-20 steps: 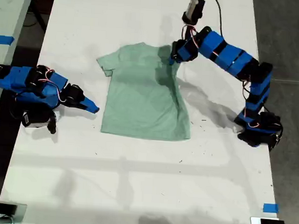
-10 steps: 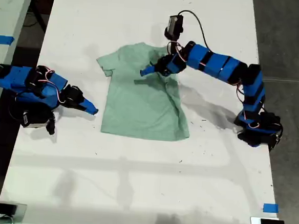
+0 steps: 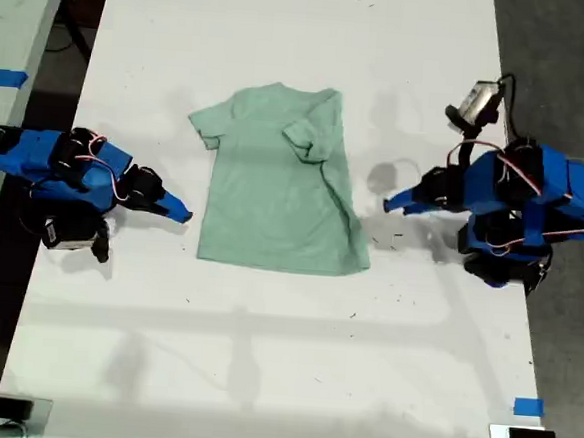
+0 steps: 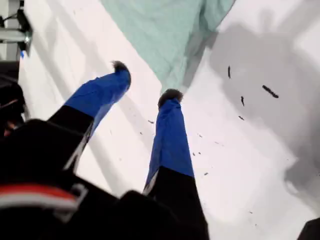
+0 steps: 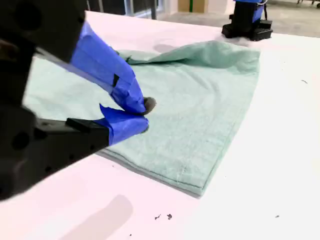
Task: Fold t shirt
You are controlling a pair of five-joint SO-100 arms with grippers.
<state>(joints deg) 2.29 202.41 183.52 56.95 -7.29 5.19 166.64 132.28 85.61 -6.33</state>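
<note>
The t shirt (image 3: pixel 273 203) lay flat near the middle of the white table (image 3: pixel 262 357), its neck toward the far end in the exterior view and its hem toward the near end. The sleeve (image 3: pixel 313 135) on the exterior view's right was folded inward over the chest. The other sleeve (image 3: pixel 203 123) was spread out on the table.

Our first gripper (image 3: pixel 388 204) sat at the exterior view's right, clear of the cloth, with bare table between its tips and the shirt's side edge. Its jaws pointed toward the shirt and stood spread with nothing between them. The first wrist view showed the same: our first gripper (image 4: pixel 145 80) was parted above the bare tabletop, and a lower corner of the t shirt (image 4: pixel 170 35) lay just beyond the fingertips (image 4: pixel 170 95), not touching them. A few dark specks (image 4: pixel 270 91) dotted the table beside that corner.

Our second gripper (image 3: pixel 184 213) rested low at the exterior view's left, its tip just beside the shirt's other side edge. We could see a narrow strip of table between the two. In the second wrist view our second gripper (image 5: pixel 145 115) had its jaws pressed together, pinching nothing. The t shirt (image 5: pixel 200 100) stretched away beyond them toward the base of the other arm (image 5: pixel 247 22).
</note>
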